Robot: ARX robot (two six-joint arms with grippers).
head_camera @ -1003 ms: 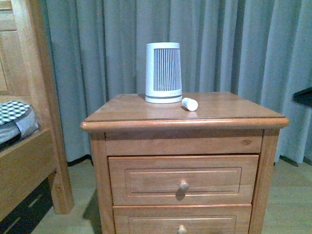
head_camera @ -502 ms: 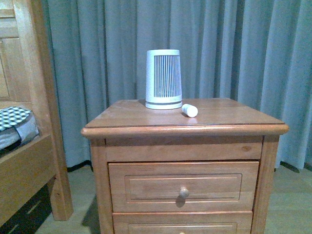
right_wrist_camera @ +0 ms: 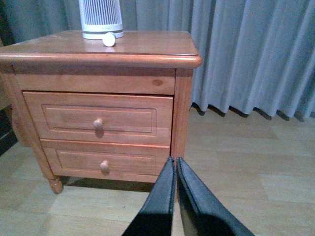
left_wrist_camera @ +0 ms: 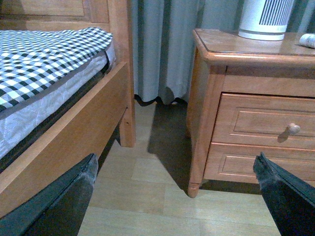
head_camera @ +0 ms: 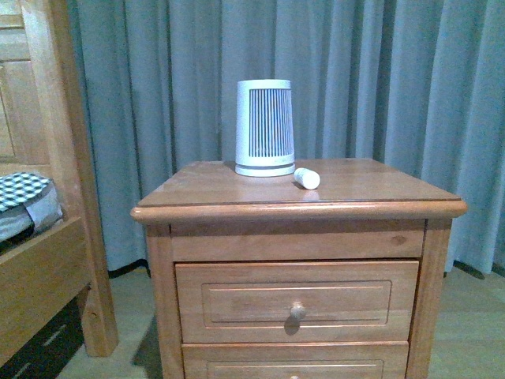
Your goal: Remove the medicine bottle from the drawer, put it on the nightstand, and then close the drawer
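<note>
Wrist views alone show jaws: left gripper (left_wrist_camera: 174,196) spread, right gripper (right_wrist_camera: 175,172) pressed together

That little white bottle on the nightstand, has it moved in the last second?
No. The medicine bottle lies in the same spot beside the ribbed white device on the nightstand; only the camera view shifted.
</note>
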